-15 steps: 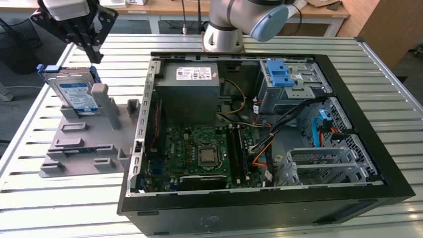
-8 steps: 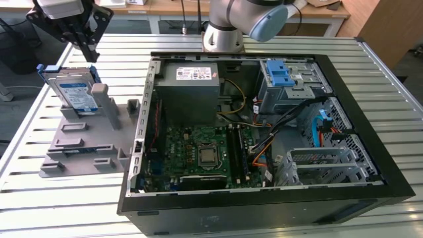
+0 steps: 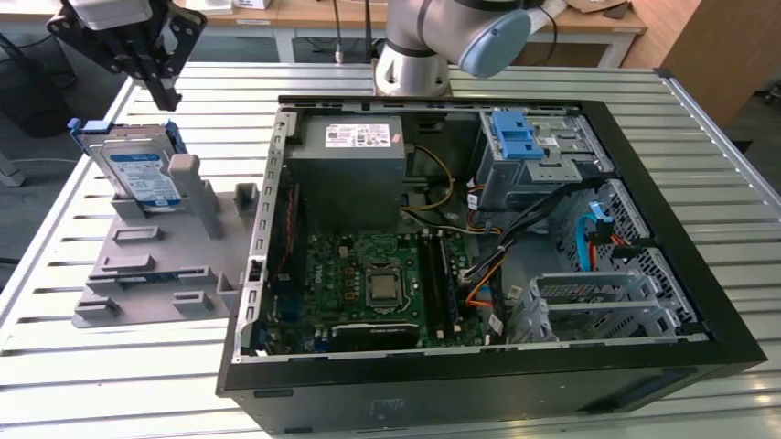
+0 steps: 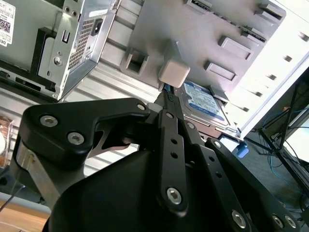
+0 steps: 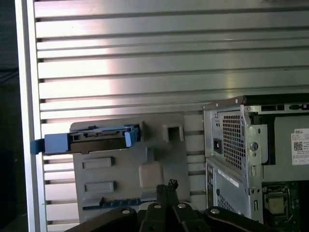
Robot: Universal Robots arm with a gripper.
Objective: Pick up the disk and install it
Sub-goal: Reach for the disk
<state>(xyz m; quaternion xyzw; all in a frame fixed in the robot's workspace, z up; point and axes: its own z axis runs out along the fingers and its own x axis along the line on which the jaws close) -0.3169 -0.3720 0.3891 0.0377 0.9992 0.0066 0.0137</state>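
The disk (image 3: 138,169), silver with a blue-and-white label and a blue frame, stands on edge in a grey holder (image 3: 159,265) at the exterior view's left. It also appears in both wrist views as disk (image 4: 205,102) and disk (image 5: 96,139). My gripper (image 3: 164,94) hangs above the disk, a little further back on the table, and is apart from it. Its fingers (image 5: 166,187) are pressed together with nothing between them, so it is shut and holds nothing. The fingers (image 4: 170,104) point down toward the holder.
An open computer case (image 3: 683,302) lies flat on the slatted metal table (image 3: 98,384), to the right of the holder. Inside it are a grey power-supply box (image 3: 360,146), a motherboard (image 3: 379,283), loose cables and a blue latch on a metal cage (image 3: 518,137). The arm's base (image 3: 412,69) stands behind the case.
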